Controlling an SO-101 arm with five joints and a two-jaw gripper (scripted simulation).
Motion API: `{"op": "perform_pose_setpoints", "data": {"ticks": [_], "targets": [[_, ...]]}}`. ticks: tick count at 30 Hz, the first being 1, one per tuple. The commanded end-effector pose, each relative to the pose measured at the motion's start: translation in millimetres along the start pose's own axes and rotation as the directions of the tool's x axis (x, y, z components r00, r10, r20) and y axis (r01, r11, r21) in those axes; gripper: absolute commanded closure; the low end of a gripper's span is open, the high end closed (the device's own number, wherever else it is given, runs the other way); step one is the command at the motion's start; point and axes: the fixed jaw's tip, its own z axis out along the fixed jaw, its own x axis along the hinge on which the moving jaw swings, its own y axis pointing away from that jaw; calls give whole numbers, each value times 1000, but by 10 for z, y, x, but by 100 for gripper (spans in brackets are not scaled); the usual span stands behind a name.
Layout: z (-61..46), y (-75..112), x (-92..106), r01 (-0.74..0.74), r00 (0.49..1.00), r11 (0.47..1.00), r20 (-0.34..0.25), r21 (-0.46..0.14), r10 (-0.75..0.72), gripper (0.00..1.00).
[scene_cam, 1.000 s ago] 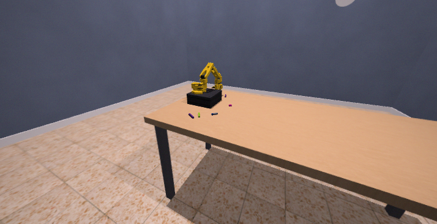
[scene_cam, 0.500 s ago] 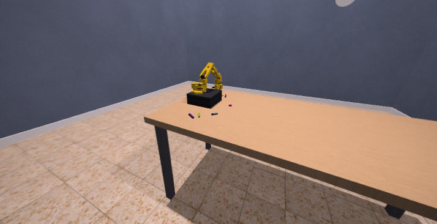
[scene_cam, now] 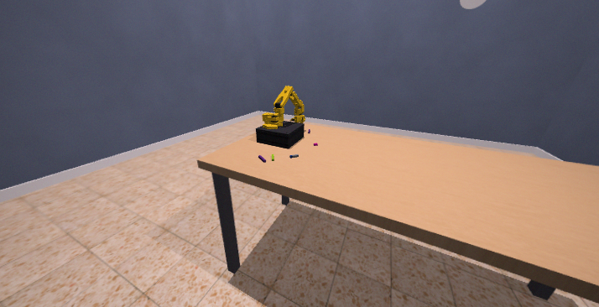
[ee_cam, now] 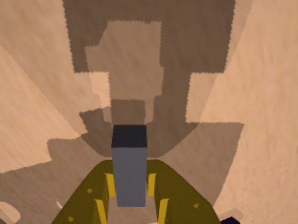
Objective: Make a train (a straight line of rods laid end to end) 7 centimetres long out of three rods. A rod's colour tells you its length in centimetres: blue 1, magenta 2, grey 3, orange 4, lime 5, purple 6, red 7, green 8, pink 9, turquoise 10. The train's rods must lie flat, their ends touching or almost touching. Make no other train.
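Gripping a grey rod [ee_cam: 129, 172], the fingers pinch its sides.

Small yellow arm [scene_cam: 289, 106], blocky links, black joint at shoulder. Square black base [scene_cam: 294, 137]. Olive-yellow fingers, brighter yellow inner pads, small dot screws.

arm [scene_cam: 289, 103] folded on black base [scene_cam: 294, 138] | purple rod [scene_cam: 262, 158]; lime rod [scene_cam: 273, 157]; both near table edge

Table [scene_cam: 419, 188]: light wood grain, matt. Floor [scene_cam: 105, 247]: speckled stone tiles. Grey rod [ee_cam: 129, 175]: smooth, matt.
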Motion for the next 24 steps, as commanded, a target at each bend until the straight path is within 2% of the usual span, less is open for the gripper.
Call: {"op": "perform_pose_setpoints", "data": {"ticks": [1,13,24], "targets": [[-79,-28,-29,0,1000,1000,4,10,0,100],[-301,-49,-28,0,1000,1000,4,10,0,100],[-333,-51,-26,-1,1000,1000,4,10,1,100]]}}
